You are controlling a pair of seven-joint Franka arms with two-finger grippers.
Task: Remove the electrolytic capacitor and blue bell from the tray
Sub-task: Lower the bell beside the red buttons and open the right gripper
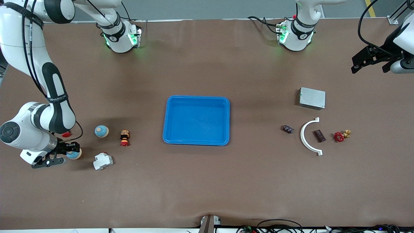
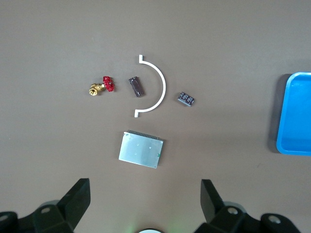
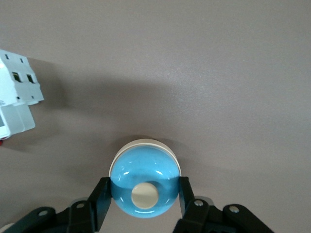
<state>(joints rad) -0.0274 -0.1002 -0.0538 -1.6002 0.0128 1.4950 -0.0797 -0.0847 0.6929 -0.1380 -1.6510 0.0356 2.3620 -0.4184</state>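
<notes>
- Brown counter [image 1: 207, 181], blue tray [image 1: 197, 141] at centre
- Right claw [image 3: 144, 196] at the counter's right-arm end, closed on a blue bell [image 3: 145, 183]; its wrist view and the front view show the clamp
- Left claw [image 2: 146, 194] spread wide and empty, above the capacitor [image 2: 136, 87] and metal box [image 2: 141, 149]

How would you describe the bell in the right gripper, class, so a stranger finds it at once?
Start at the blue tray and go toward the right arm's end of the table. The right gripper closes on a blue bell. A matching bell nearby sits free.
</notes>
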